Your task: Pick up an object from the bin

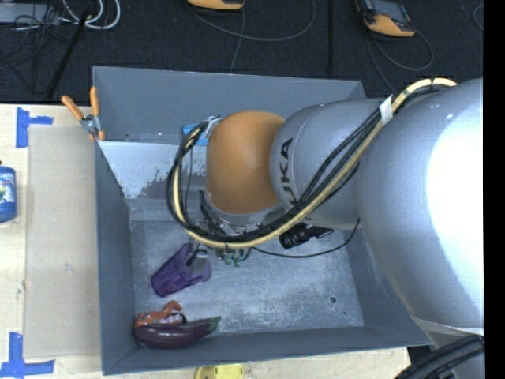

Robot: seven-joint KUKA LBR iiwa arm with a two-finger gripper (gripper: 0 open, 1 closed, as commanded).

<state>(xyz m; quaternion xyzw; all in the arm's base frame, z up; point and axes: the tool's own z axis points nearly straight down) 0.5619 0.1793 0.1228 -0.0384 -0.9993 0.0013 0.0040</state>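
1. I see the grey metal bin [110, 243] from above. Its floor is pale and speckled.
2. The silver arm [379, 180] reaches in from the right. It carries a rounded orange cover [241, 160] at the wrist, with black and yellow cables [177, 200] looped around it.
3. The gripper [199, 259] sits below the cover, low over the left-middle floor. It is at the right end of a crumpled purple soft-looking piece [170, 279] and appears to touch it. I cannot tell how far it is open, nor whether it has hold of anything.
4. A dark purple aubergine-shaped toy [177, 332] lies along the near wall at the left. A small orange-red curled piece [163, 315] rests against its far side.
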